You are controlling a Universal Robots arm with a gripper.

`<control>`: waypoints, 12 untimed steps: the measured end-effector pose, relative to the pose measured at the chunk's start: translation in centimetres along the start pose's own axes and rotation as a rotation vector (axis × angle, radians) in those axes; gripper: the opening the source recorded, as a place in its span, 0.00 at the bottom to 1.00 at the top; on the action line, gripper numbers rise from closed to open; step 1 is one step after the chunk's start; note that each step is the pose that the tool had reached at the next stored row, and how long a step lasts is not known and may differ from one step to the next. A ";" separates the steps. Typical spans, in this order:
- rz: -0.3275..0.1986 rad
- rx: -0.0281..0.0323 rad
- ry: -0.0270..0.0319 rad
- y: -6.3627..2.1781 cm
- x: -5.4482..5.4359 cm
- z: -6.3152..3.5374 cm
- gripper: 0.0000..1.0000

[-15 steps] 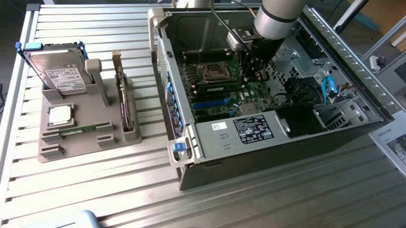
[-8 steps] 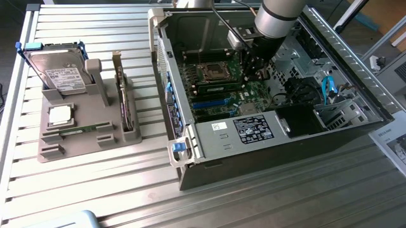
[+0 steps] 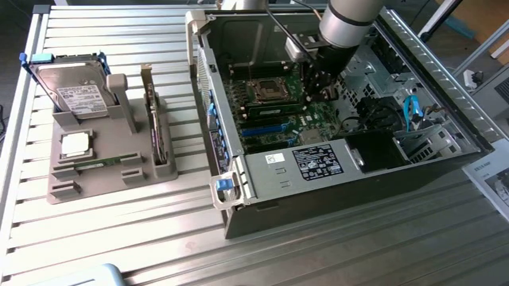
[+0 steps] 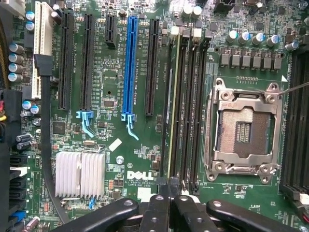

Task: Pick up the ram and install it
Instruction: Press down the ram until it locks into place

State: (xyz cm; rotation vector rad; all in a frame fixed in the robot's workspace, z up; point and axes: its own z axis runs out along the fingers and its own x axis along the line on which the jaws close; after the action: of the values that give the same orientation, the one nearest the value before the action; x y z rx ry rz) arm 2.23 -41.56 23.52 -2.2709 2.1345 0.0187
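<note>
**Ram Seated on Edge in a Memory Slot, Fingers Closed Above It**

An open computer case (image 3: 342, 113) was seen lying on a slatted metal surface (image 3: 119, 238). The arm was lowered into the case over the motherboard (image 4: 111, 82). In the wrist view, the fingers (image 4: 169, 203) were pressed together, clenched, gripping nothing that could be made out. The ram (image 4: 172, 106), seen on edge as a thin strip, stood in a slot just at the fingers' 12 o'clock, beside the empty processor socket (image 4: 241, 130). A grey holder tray (image 3: 95, 161) lay at the case's 9 o'clock.
</note>
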 end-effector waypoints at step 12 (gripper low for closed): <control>0.000 0.0039 0.0006 5.21 -0.4 -0.38 0.10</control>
State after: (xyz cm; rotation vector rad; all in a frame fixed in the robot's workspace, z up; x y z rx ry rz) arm -2.99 -41.52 23.85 -2.2692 2.1329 0.0139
